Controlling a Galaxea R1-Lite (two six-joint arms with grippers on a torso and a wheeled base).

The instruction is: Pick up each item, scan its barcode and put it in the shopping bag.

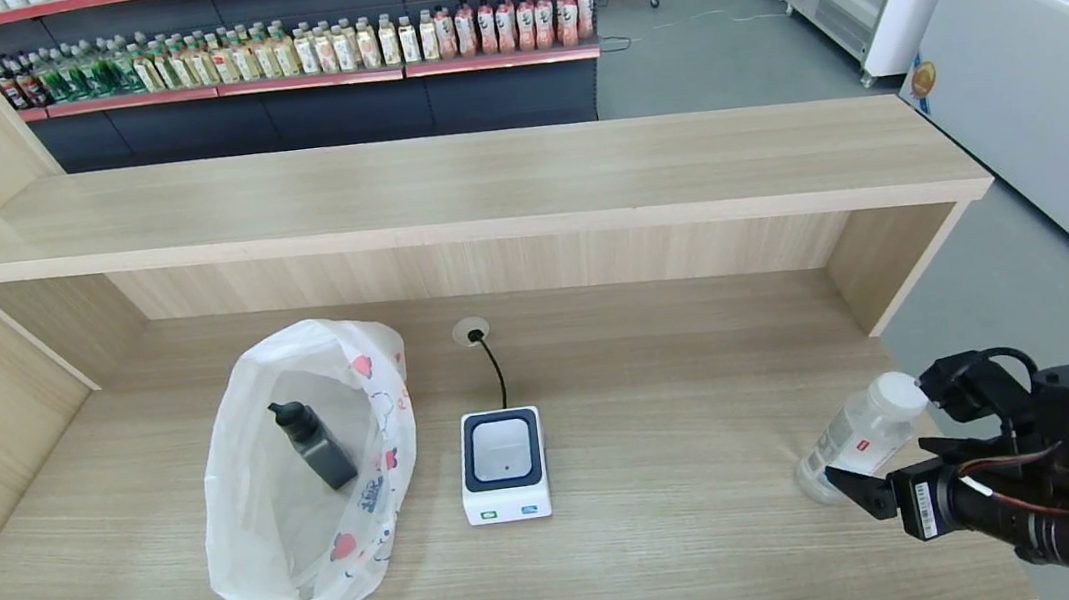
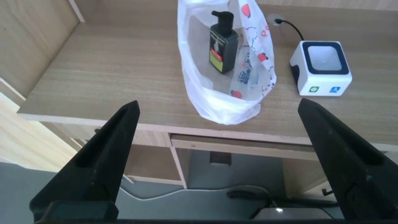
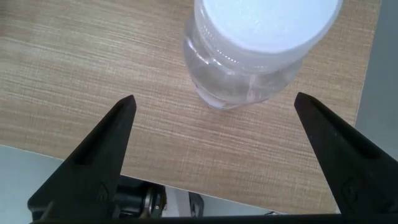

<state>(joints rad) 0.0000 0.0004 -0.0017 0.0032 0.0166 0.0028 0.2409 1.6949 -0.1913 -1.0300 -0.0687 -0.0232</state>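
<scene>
Clear plastic bottle (image 1: 857, 434) stands at the counter's (image 1: 676, 485) right near edge, and we've got our right claw (image 1: 898, 442) spread wide close by it, not gripping. Risky: one finger nudging first could topple it overboard. Our left claw (image 2: 217, 109) hangs spread too.

No legible text — print too small

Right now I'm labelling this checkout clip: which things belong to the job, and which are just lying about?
Job: clear bottle, right pincer open near it; scanner; shopping bag with black pump bottle inside.
Lying about: shelved drinks; chest freezer.
</scene>
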